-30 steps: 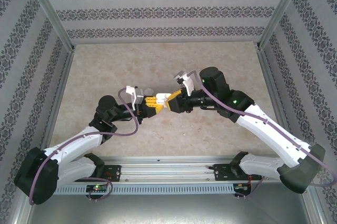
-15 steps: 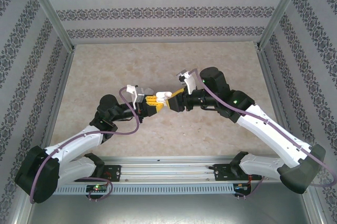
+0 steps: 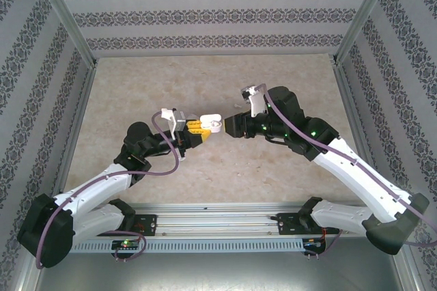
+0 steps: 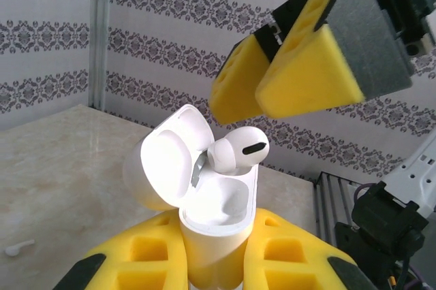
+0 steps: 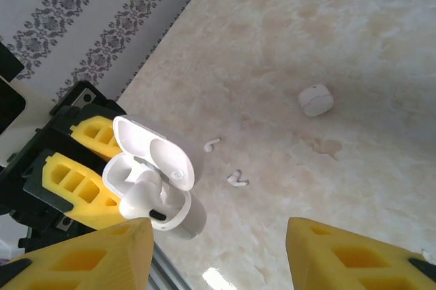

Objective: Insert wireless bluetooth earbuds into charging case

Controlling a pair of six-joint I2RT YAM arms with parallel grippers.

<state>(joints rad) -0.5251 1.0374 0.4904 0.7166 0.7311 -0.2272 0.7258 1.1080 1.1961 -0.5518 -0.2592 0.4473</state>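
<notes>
**Spotter:** What have you got right now?

**Operator:** My left hand point(image 3: 203, 128) is pinching the charging case point(image 4: 218, 232) by its lower body and holding it up off the bench point(image 5: 354, 24). The lid point(image 4: 167, 167) is swung open. My right hand point(image 5: 218, 256) is spread, carries nothing, and sits just beside the case mouth.

**Spotter:** And the earbud?

**Operator:** One earbud point(image 4: 235, 154) is in the case, but its head stands above the rim at a tilt. I judge it isn't fully seated. I can't see the stem end down in the well.

**Spotter:** How would you finish it?

**Operator:** I'd bring one right pad onto the head and press gently along the line of the well. Any sideways load could pop the bud out or twist the case in my left pinch. I'd hold that pinch firm and low, clear of the hinge, and I'd want the head sitting level in its well before I back away.

**Spotter:** What comes after that?

**Operator:** On the bench I see one loose earbud point(image 5: 213, 143) and another point(image 5: 237, 180) near it. A second case point(image 5: 315, 99), closed, lies well apart from them. The buds are tiny and curved, so I expect they'll slip. I'd pinch one across the stem and carry it with the stem pointing down toward the free well.
</notes>
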